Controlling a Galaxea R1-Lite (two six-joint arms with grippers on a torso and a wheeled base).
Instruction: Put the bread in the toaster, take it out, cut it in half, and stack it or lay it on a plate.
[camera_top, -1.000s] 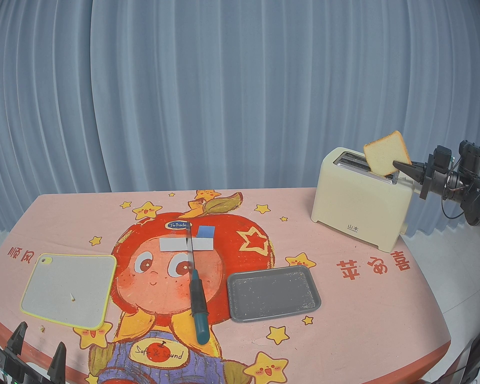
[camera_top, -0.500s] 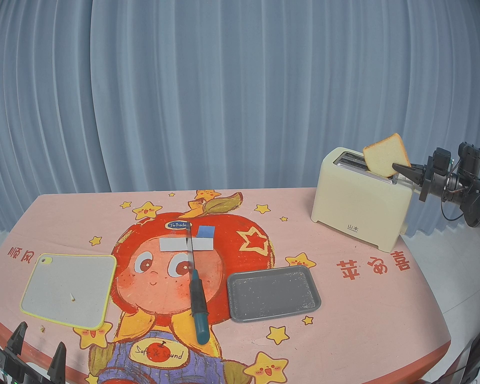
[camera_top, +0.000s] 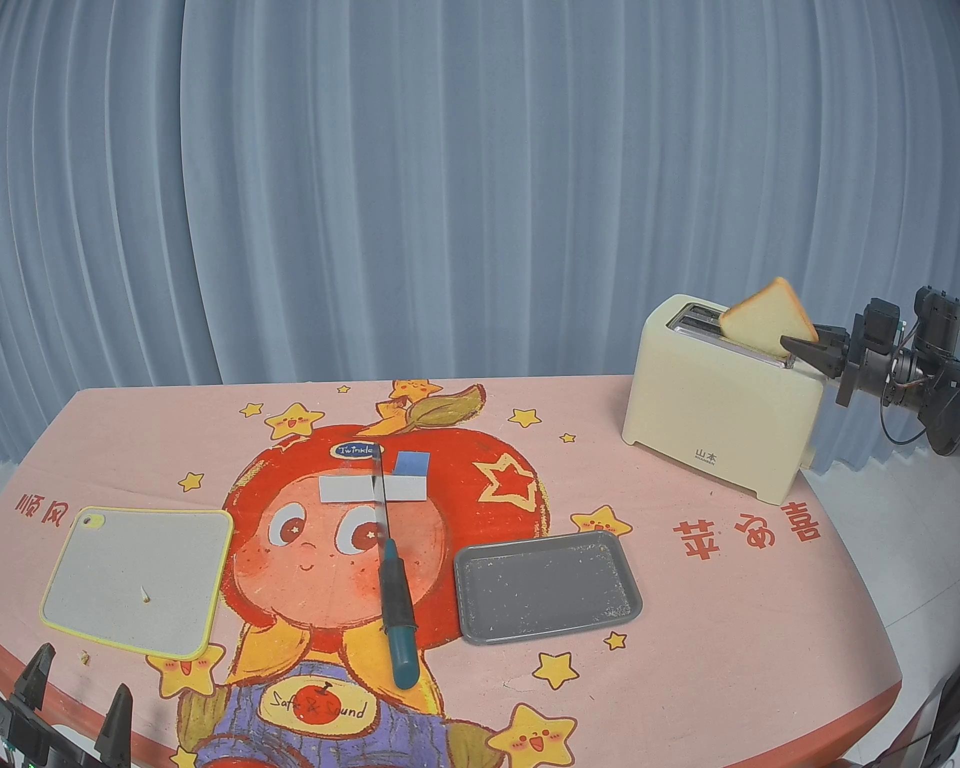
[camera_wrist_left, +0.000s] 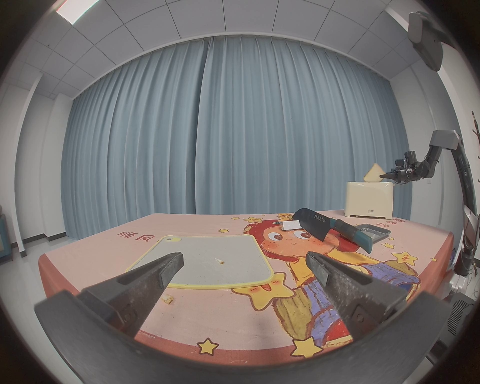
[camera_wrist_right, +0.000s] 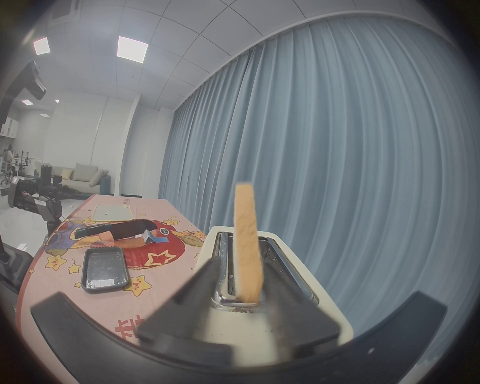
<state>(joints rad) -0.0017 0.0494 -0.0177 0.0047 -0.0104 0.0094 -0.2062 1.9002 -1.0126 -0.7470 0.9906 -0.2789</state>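
Bread (camera_top: 765, 315): dropped lower, golden slice now tilted corner-up in the smooth cream toaster (camera_top: 725, 410) slot.
Right gripper (camera_top: 792, 346): opening around the slice's edge.
Left gripper (camera_wrist_left: 245, 257): fingers spread, over the worktop (camera_wrist_left: 215, 320).

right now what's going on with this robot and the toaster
The right end effector is letting go of a tan slice of bread on edge, partly down in a slot of the cream toaster. The left end effector hangs open near the white, yellow-rimmed cutting board. The teal-handled knife and grey rectangular tray lie mid-table, untouched.
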